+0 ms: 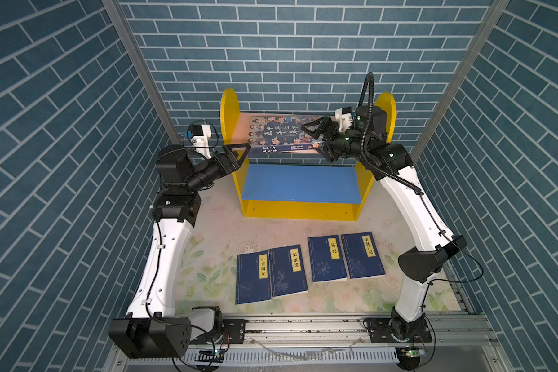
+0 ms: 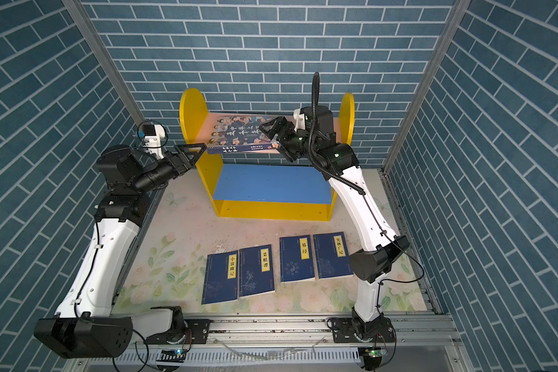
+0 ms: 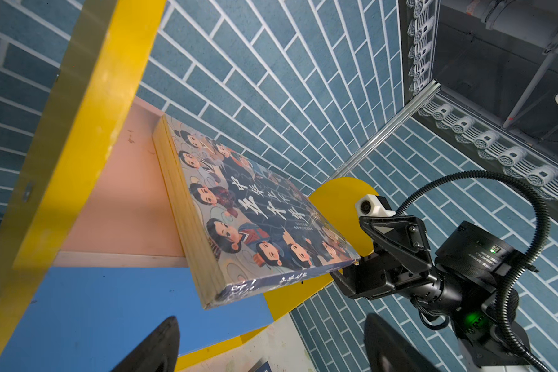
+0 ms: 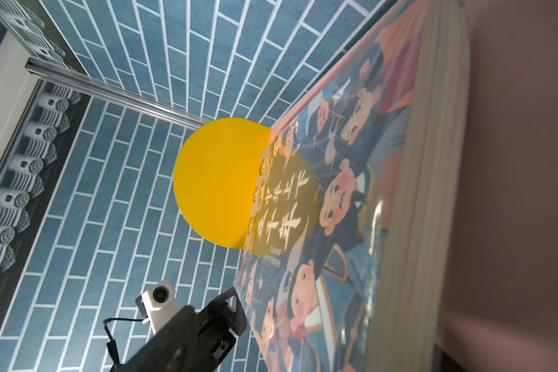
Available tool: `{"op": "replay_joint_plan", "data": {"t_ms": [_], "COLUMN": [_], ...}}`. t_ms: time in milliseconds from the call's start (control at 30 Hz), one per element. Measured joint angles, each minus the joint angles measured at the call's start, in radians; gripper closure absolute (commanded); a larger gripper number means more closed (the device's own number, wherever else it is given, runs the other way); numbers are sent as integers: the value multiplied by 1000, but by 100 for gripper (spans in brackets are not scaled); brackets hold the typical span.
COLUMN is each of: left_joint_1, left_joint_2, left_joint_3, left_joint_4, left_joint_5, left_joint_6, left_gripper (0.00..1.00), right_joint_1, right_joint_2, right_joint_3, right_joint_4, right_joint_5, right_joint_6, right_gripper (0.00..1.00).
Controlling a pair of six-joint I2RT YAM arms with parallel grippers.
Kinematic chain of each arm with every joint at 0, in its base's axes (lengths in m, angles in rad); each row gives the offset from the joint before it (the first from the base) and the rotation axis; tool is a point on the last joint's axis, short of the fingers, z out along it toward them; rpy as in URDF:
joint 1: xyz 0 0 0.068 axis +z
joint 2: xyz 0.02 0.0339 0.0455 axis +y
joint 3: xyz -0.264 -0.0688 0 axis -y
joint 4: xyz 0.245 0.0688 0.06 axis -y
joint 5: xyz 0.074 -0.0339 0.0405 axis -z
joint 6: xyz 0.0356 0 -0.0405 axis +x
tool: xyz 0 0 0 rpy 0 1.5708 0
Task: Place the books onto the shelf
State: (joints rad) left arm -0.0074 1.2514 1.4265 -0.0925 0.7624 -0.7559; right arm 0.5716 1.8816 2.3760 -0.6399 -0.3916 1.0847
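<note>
step in hand, by my reading: letting go of the first book on the shelf [image 1: 228,109].

- cartoon-face book [image 1: 281,132] lies flat on the pink upper board [image 3: 120,199]. its spine edge juts past the board's front lip, over the blue lower board [image 1: 297,183].
- right gripper [image 1: 313,139]: jaws spread, one finger above the book's right end and one below. that corner sits between them. the left wrist view shows a gap at the upper finger, so this looks like no pinch.
- left gripper [image 1: 243,155]: jaws spread wide with nothing between them. the book's left front corner is just ahead of the fingertips. contact cannot be told.
- four navy books lie cover-up on the table [image 1: 213,232], well apart from both sets of jaws and back toward the arm bases. nearest the left arm is one pair [image 1: 253,277] [image 1: 287,270], touching side by side. a second pair [image 1: 326,259] [image 1: 363,256] lies nearer the right arm.

next move, as judged:
- draw the right jaws straight back off the corner without dragging the book further over the lip.
- the overhang may want a push inward, which the left jaws are placed to give.
- then go down to a navy book. each is thin and flat on the table, so a finger must get under an edge.
</note>
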Motion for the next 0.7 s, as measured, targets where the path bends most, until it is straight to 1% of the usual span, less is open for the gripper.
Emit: {"op": "replay_joint_plan", "data": {"t_ms": [300,433,700], "left_joint_1": [-14,-31,-35], "left_joint_2": [5,9,14], "left_joint_3": [22,22,22], "left_joint_4": [1,12,18], "left_joint_5": [-33,-37,-35], "left_joint_6": [-19,-26,-37], "left_gripper": [10,10,10], "right_joint_1": [2,2,2], "right_joint_2": [54,82,89], "right_joint_3": [144,201,219], "right_joint_4": [-166,-219,-254], "right_joint_5": [29,35,48], "right_joint_6": [-114,-162,-251], "right_gripper": [11,9,7]}}
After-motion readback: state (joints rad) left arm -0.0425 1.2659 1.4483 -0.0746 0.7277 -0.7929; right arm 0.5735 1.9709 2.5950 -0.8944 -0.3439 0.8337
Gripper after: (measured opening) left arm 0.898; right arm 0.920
